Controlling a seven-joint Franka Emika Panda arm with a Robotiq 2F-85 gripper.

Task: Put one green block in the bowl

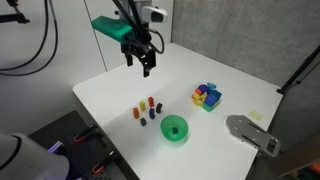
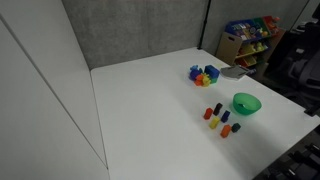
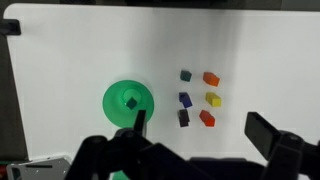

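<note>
The bright green bowl [image 3: 112,100] stands on the white table and shows in both exterior views [image 1: 182,132] [image 2: 240,101]. A tiny dark green block [image 3: 132,102] lies inside it. Another dark green block [image 3: 186,74] stands among the small blocks beside the bowl. My gripper [image 1: 146,62] hangs high above the small blocks, apart from everything. In the wrist view its fingers [image 3: 200,135] are spread wide and hold nothing. The gripper is out of one exterior view.
Next to the bowl stand small orange [image 3: 211,78], blue [image 3: 186,98], yellow [image 3: 213,99], blackish [image 3: 184,117] and red [image 3: 207,118] blocks. A blue-yellow-red toy cluster [image 1: 207,96] [image 2: 204,74] sits further back. A grey flat object [image 1: 250,133] lies at the table's edge.
</note>
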